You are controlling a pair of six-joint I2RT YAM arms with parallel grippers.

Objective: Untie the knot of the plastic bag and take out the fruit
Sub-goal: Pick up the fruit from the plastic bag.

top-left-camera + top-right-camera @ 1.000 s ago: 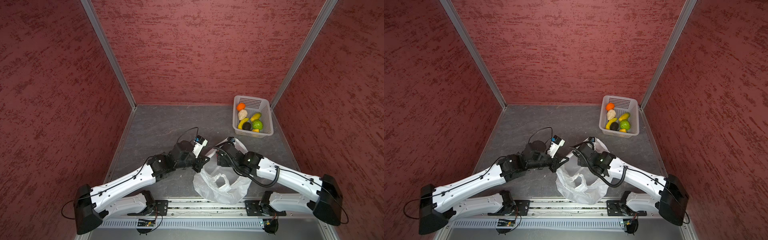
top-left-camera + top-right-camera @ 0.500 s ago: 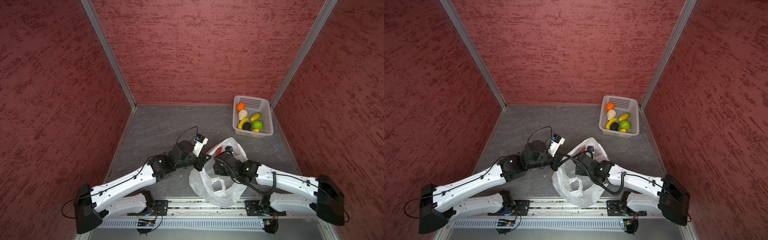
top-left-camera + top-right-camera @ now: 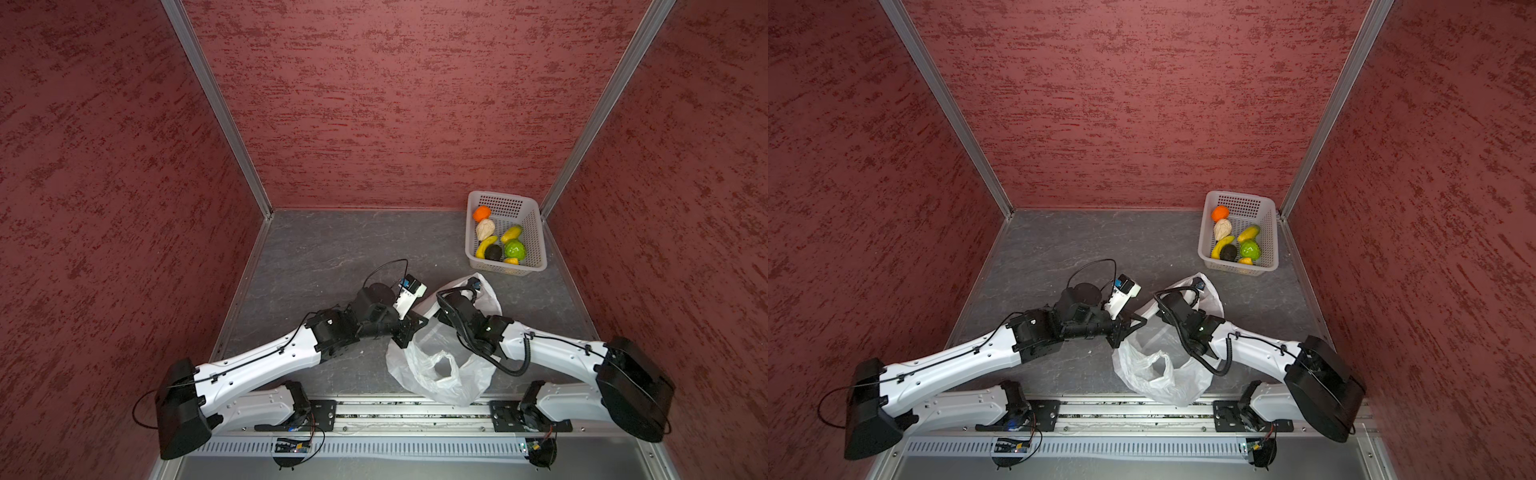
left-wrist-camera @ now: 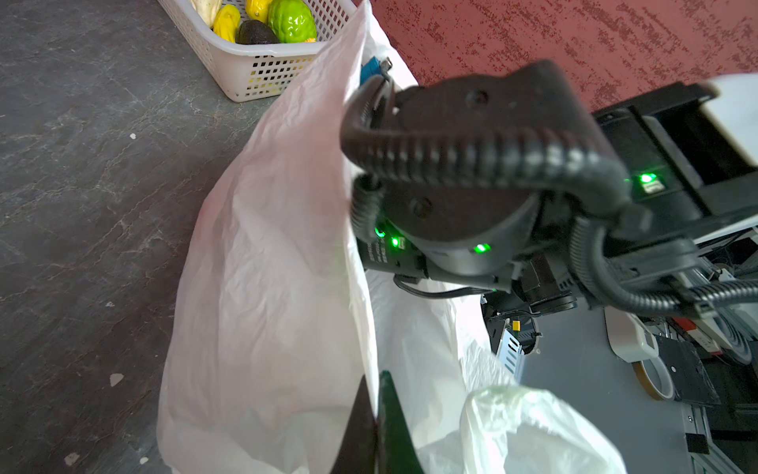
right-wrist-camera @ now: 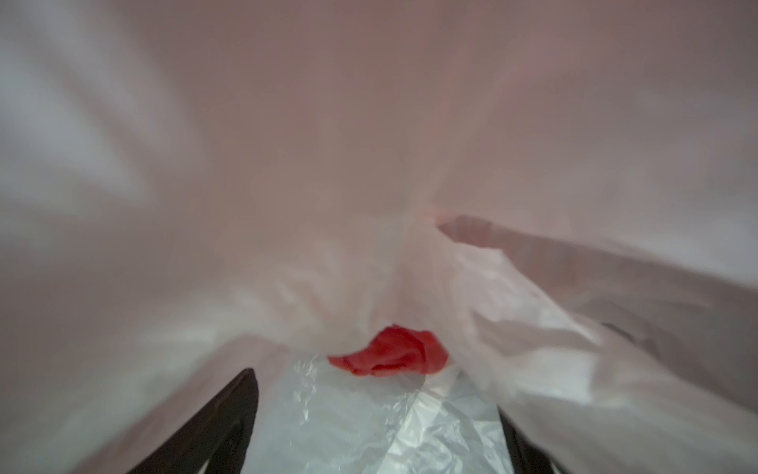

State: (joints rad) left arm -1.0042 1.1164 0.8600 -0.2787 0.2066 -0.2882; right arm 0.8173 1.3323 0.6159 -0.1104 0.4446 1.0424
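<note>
The white plastic bag (image 3: 436, 365) (image 3: 1154, 374) lies crumpled at the front middle of the floor, its mouth held up. My left gripper (image 3: 409, 328) (image 4: 375, 377) is shut on a thin edge of the bag (image 4: 266, 287). My right gripper (image 5: 375, 394) is open inside the bag; in both top views only its wrist (image 3: 457, 303) shows. One red fruit (image 5: 389, 357) lies just ahead of the open jaws among plastic folds. The knot is out of view; a loose handle loop (image 3: 442, 368) lies open.
A white perforated basket (image 3: 536, 232) (image 3: 1273, 232) (image 4: 254, 74) stands at the back right by the wall. It holds an orange (image 3: 481, 213), a beige piece (image 3: 485, 228), a banana (image 3: 486, 246), a bumpy green fruit (image 3: 515, 249) and others. Red walls close three sides.
My right gripper has pushed deeper into the bag and its jaws have spread wider. The red fruit seen from above half a second ago is now covered. The left arm has shifted slightly to the right.
</note>
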